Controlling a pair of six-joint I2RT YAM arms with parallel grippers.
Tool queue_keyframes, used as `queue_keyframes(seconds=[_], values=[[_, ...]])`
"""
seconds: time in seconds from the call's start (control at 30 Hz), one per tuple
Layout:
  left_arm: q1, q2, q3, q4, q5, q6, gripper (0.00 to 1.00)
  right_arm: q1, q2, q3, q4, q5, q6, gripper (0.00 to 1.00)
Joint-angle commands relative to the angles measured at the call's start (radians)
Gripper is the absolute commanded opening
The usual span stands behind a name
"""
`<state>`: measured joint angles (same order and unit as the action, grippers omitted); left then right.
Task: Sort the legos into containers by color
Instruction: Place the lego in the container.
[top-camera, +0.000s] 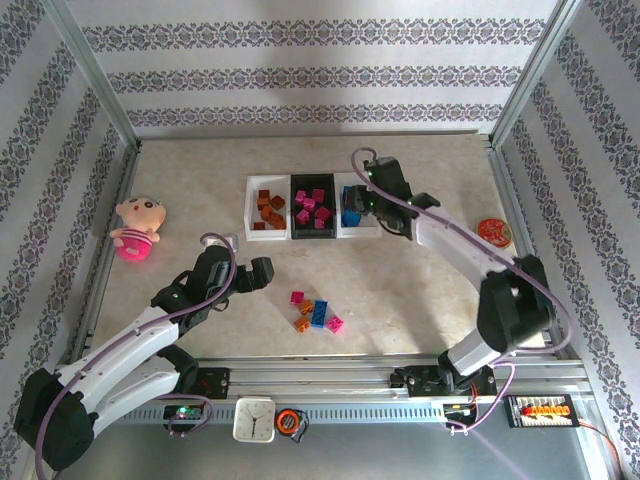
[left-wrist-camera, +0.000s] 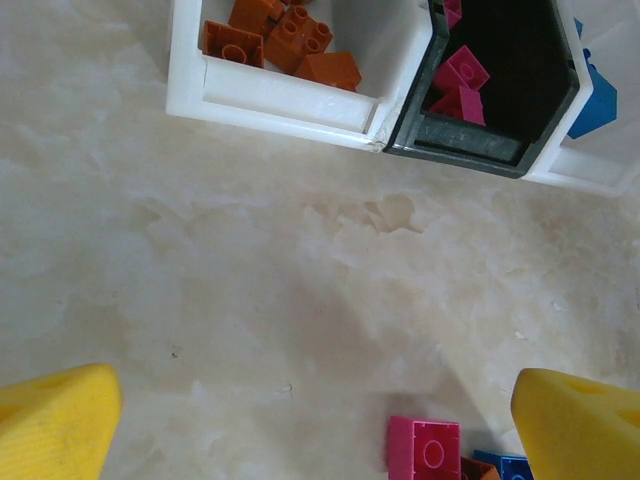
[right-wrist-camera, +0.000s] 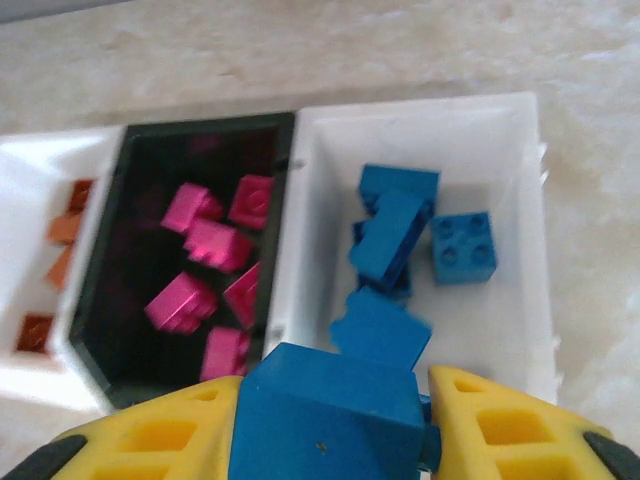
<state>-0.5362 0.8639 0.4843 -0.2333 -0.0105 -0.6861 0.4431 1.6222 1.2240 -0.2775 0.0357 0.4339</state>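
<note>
Right gripper (right-wrist-camera: 336, 440) clamped on a blue brick (right-wrist-camera: 325, 395) above the right tray (right-wrist-camera: 510, 150), which contains blue bricks. Black tray (right-wrist-camera: 100, 260) contains pink, left tray (left-wrist-camera: 280, 100) orange. Left gripper (left-wrist-camera: 320, 430) wide apart, empty, over the table (top-camera: 420, 290) near loose bricks (top-camera: 317, 311)

Bright diffuse light, soft shadows; nearest blue lego (right-wrist-camera: 330, 420) blurred at lens.

Loose legos (top-camera: 317, 312), with the trays (top-camera: 268, 236) at their twelve o'clock, doll (top-camera: 137, 227) at ten, tin (top-camera: 494, 232) at two.
</note>
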Motion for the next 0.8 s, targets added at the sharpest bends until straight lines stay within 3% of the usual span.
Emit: queue_keyframes(seconds=[0.0,0.27,0.43,0.53,0.77], values=[[0.006,-0.002,-0.009,0.015,0.019,-0.004,1.00,-0.038,0.126,0.116,-0.048,0.018,-0.042,0.31],[0.007,0.013,-0.021,0.021,0.055,-0.008,1.00,-0.054,0.334,0.357,-0.141,0.090,-0.057,0.34],[0.006,0.033,-0.029,0.022,0.092,-0.003,1.00,-0.064,0.406,0.442,-0.182,0.130,-0.049,0.54],[0.007,0.052,-0.027,0.025,0.123,0.006,1.00,-0.069,0.419,0.470,-0.185,0.128,-0.046,0.64],[-0.011,0.128,-0.013,0.046,0.210,0.015,0.96,-0.062,0.336,0.417,-0.162,0.104,-0.054,0.67]])
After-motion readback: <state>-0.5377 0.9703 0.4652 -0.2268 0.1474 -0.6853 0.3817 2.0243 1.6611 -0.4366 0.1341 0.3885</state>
